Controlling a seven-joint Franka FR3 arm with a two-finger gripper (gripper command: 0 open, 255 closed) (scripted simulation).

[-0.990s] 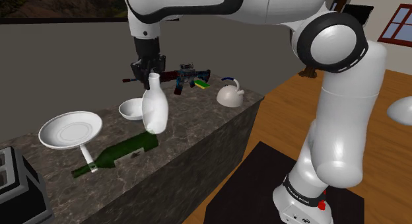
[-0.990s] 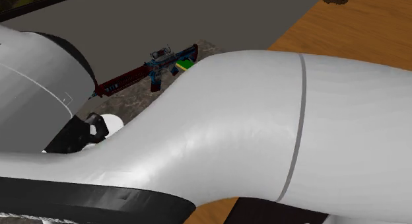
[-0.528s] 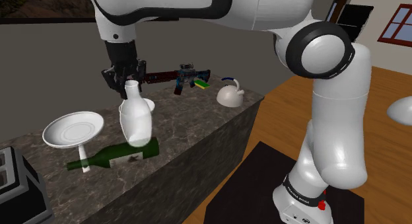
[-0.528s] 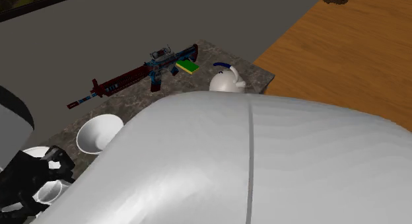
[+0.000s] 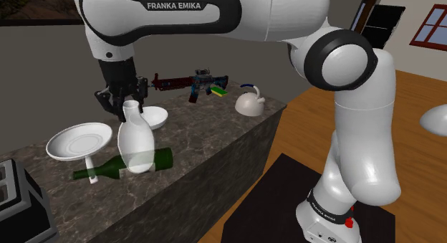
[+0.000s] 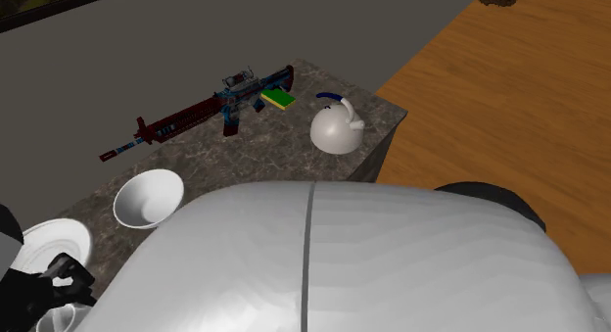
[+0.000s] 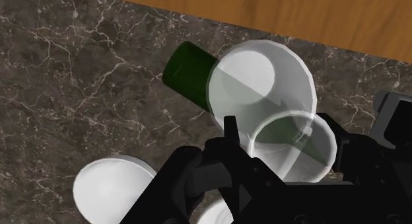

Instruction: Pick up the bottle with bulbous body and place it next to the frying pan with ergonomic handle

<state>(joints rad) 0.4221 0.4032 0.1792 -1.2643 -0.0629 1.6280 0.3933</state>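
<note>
One white arm (image 5: pixel 356 127) is what we see rising from its stand (image 5: pixel 283 193). It bends at the dark elbow and runs its forearm level toward the shoulder view's left, with the wrist turned down over the marble table (image 5: pixel 215 130). The black tool (image 5: pixel 127 107) is clamped on the neck of the white bulbous bottle (image 5: pixel 137 143). The bottle hangs nearly upright, its base over the thick end of the green wine bottle (image 5: pixel 107 169) lying on the table; we cannot tell whether the two touch. The white frying pan (image 5: pixel 77 143) sits just beyond the wine bottle's neck, its handle reaching toward it. A white bowl (image 5: pixel 155 119) stands behind the wine bottle.
</note>
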